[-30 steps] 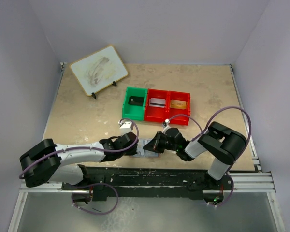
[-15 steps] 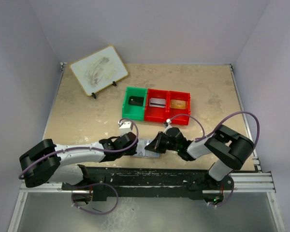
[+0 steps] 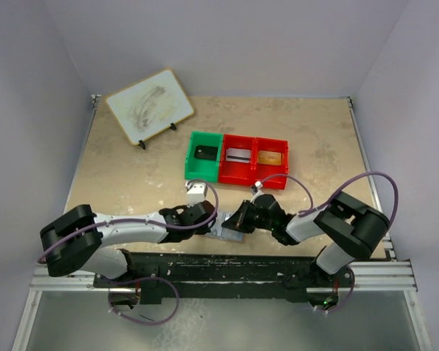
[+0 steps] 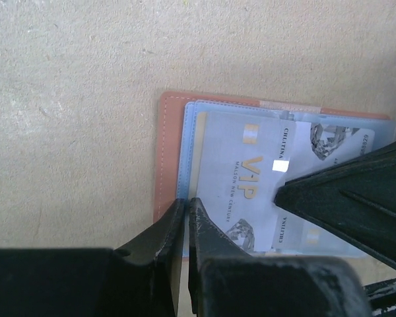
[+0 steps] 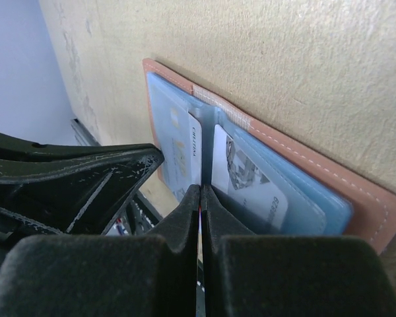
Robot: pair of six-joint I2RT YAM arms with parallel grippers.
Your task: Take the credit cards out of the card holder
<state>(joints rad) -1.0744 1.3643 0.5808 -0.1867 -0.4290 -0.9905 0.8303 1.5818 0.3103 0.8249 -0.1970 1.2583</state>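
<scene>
Beige table (image 3: 132, 168) carried the card holder (image 4: 171, 152), which lay open and flat near the front edge between both arms. The left gripper (image 4: 187, 208) was clenched at the holder's left edge beside a VIP card (image 4: 244, 178). The right gripper (image 5: 200, 195) was clenched at the centre fold. Whether either pinched a card, I couldn't tell.

The card holder (image 4: 166, 152) is tan-pink leather with pale stitching along its edge, and its inner sleeves are translucent pale blue. The VIP card (image 4: 241, 172) is pale blue-grey with gold lettering and a small gold chip; the diamond-print card (image 5: 251, 178) is white with a grey gem picture. The desk (image 4: 72, 99) is mottled beige. One green bin (image 3: 191, 157), two red bins (image 3: 252, 180). The left tool (image 4: 187, 206) and the right tool (image 5: 199, 195) are matt black
</scene>
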